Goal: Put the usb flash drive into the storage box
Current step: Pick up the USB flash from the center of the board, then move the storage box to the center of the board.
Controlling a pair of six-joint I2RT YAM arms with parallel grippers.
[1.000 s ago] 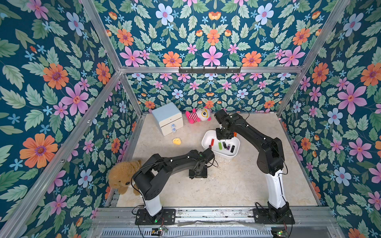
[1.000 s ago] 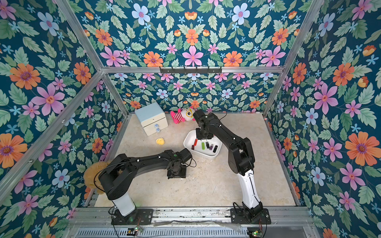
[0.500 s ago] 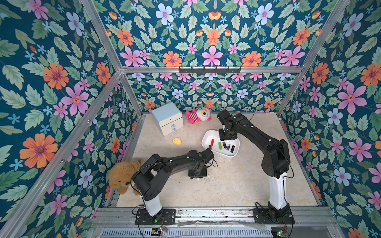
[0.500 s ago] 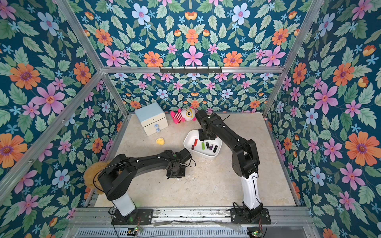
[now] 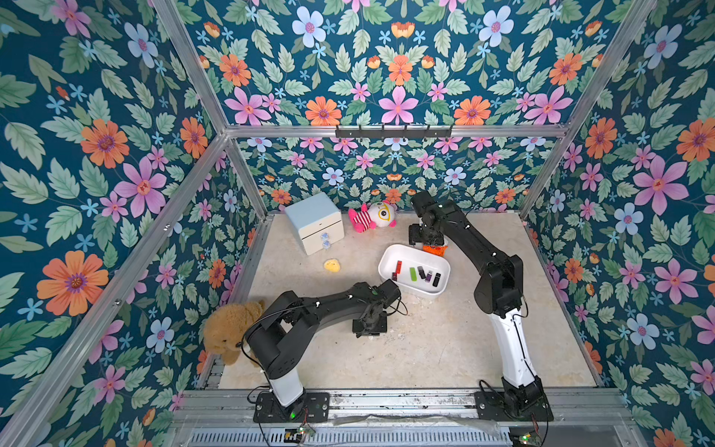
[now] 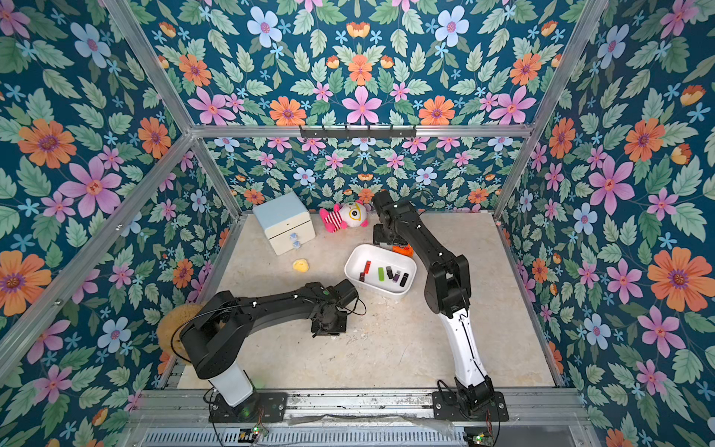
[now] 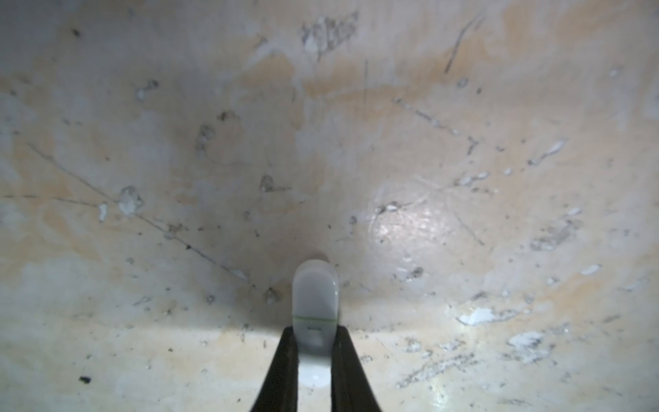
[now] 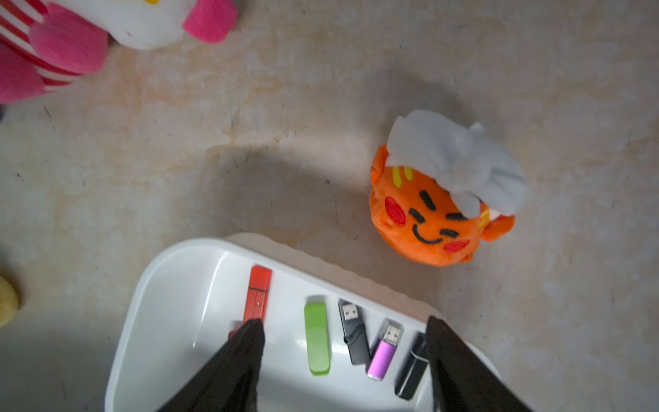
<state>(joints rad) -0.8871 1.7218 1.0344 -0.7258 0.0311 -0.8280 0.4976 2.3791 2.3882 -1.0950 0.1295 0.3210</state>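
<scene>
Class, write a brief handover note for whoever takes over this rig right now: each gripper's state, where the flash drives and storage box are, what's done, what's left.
Left gripper: jaws shut on the white flash drive, low over the table, on the near side of the storage box and apart from it.
Right gripper: jaws open, holding nothing, by the box's far side.
Done: six other drives already lie in the box.
Left: carry the white drive over the box and release it inside.
</scene>
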